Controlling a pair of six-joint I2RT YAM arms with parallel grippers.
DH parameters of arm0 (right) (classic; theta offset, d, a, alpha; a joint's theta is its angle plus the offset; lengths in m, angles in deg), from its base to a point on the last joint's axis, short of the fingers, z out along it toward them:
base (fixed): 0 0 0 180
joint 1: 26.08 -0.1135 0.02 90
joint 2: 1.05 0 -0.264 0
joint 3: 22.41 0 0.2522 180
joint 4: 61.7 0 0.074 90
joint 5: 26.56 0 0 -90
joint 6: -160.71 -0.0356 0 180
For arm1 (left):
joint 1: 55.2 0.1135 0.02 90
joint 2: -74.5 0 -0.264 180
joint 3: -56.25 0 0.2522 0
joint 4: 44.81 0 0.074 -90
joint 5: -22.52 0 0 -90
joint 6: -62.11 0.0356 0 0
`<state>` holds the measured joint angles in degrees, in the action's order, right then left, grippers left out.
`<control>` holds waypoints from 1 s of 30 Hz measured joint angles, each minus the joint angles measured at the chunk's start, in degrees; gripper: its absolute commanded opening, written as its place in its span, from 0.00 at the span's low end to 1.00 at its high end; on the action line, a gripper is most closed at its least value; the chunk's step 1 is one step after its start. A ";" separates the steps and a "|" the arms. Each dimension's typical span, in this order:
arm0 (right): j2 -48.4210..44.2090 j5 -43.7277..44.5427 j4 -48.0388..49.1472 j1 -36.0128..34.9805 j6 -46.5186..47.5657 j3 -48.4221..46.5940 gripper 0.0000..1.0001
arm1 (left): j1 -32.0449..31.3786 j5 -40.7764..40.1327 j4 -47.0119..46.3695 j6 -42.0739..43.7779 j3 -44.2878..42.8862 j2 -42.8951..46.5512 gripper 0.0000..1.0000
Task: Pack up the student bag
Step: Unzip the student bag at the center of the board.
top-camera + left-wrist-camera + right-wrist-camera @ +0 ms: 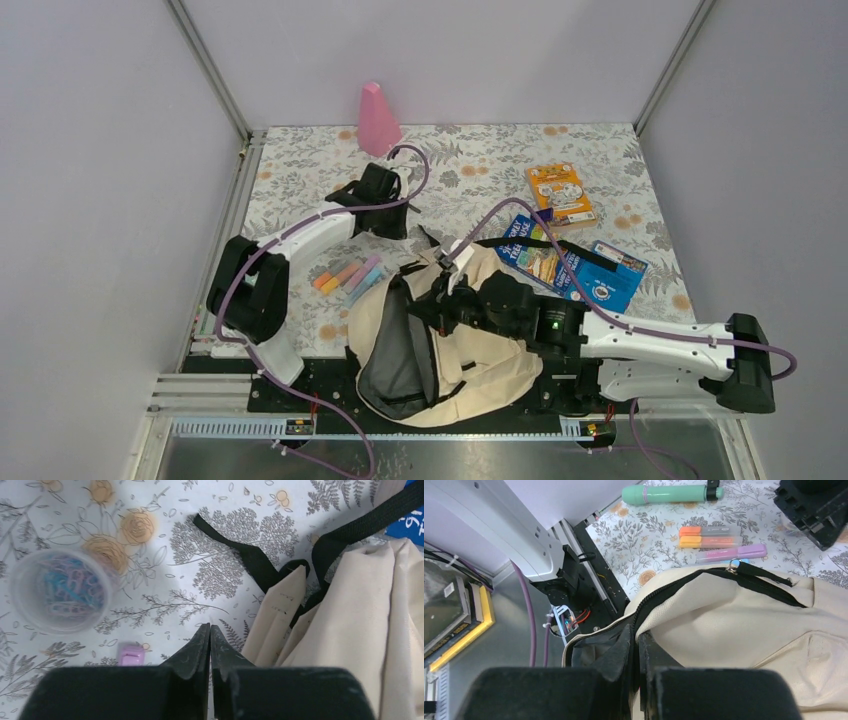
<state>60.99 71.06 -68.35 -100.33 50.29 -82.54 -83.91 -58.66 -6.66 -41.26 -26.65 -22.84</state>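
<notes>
Found bag [490, 370] slumped at near edge of counter [480, 150], between the arm bases, dark lining showing on its left side. Noted right hand [636, 636] pinched on the zipper rim, likely to prop the mouth open for loading. Saw left hand [210, 636] pressed together, empty, poised over counter just beside bag's far corner, near clip jar [62, 591]. Logged markers [350, 277] lying left of bag, unpacked; judged packing barely begun.

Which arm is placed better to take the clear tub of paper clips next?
Left. The left gripper, shut and empty, hangs close to the tub of paper clips; the right gripper is shut on the zipper edge of the student bag.
</notes>
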 measured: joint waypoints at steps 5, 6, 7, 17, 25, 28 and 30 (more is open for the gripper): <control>-3.82 3.50 0.17 -0.04 -1.81 3.13 0.00 | 0.42 -2.45 -0.33 -0.72 0.09 1.62 0.80; -4.02 4.22 0.13 -0.04 -2.34 3.78 0.00 | 0.42 -2.99 -0.42 -0.83 0.35 2.73 0.87; -4.07 5.05 0.11 -0.04 -2.86 4.39 0.00 | 0.42 -3.37 -0.39 -0.94 0.61 4.11 0.92; -5.09 12.39 -2.69 1.64 -6.67 6.58 0.00 | 0.35 -10.38 -1.09 -5.03 7.82 28.85 0.99; -4.85 10.38 -5.51 10.23 -8.46 6.49 0.00 | 0.35 -8.20 -0.02 -13.81 25.24 47.52 0.99; -4.44 9.09 -5.57 11.89 -8.90 6.38 0.00 | 0.35 -5.03 -0.04 -16.31 29.14 50.01 0.99; -4.09 8.50 -5.57 12.44 -9.05 6.29 0.00 | 0.28 -3.39 -0.42 -17.29 30.91 50.51 0.99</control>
<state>56.90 79.56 -73.92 -87.90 41.24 -76.25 -83.63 -62.05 -7.08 -58.55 4.26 27.67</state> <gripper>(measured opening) 0.033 0.985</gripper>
